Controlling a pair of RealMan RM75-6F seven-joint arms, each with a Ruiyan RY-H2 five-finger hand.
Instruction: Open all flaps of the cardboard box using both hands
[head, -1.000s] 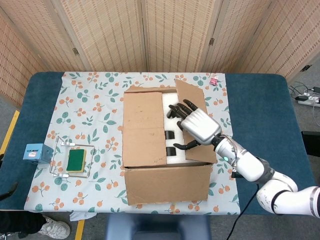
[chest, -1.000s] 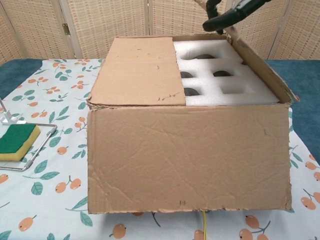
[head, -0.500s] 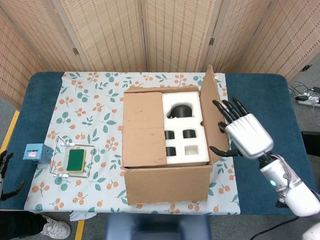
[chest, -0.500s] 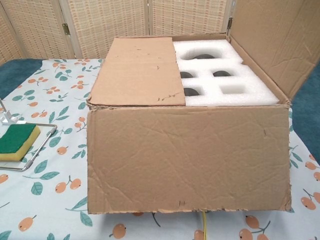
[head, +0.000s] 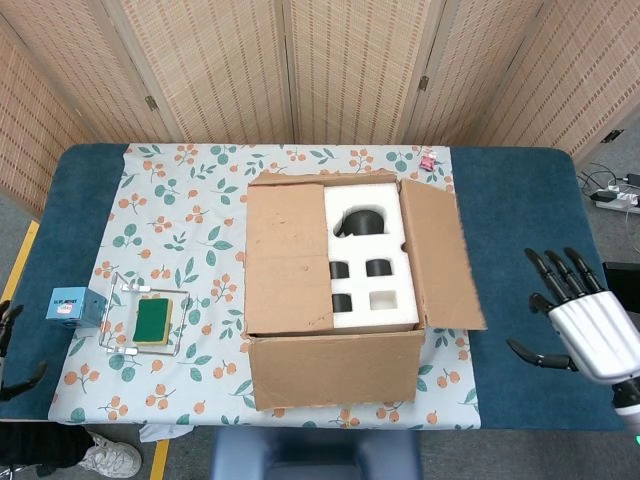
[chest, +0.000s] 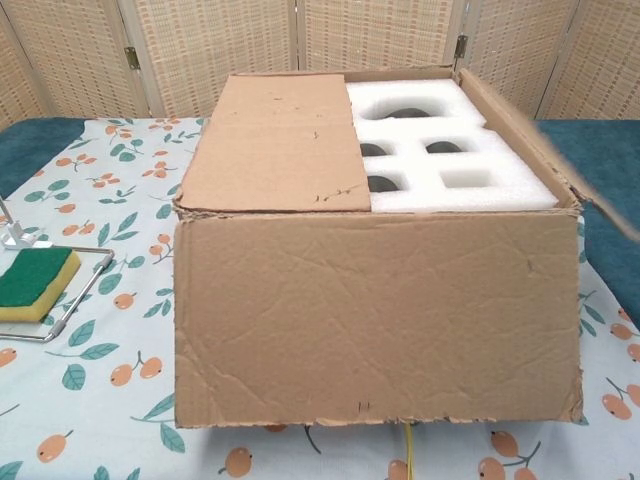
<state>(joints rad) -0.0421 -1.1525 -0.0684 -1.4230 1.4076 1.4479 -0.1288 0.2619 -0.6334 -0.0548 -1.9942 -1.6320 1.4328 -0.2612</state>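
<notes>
While the box (head: 335, 300) sits square in the middle of the patterned cloth (head: 190, 240), its front flap (head: 335, 368) already hangs down toward the near edge of the table, and the right half of its top is uncovered. To the left of it, near the front, a wire rack (head: 145, 322) holds a green sponge (head: 153, 319), with a small blue cube (head: 70, 305) just beside it, all well apart from the work. The right hand (head: 580, 325) hovers off to the right over the bare blue tabletop (head: 520, 230), fingers spread and holding nothing; I'd say it stands clear there so the flap can fall. The left hand (head: 12, 350) barely shows at the left edge, dark fingertips only, so I cannot tell how it is set.

Further in, the right flap (head: 440, 258) lies folded outward past the box wall, and white foam (head: 372, 255) with dark cut-outs is exposed. The left flap (head: 288, 258) lies flat over the other half, untouched, likely next for the left hand.

Half a second ago the right flap stood nearly upright with the right hand just beside it; now it has dropped outward, and the hand has pulled away to the right.
</notes>
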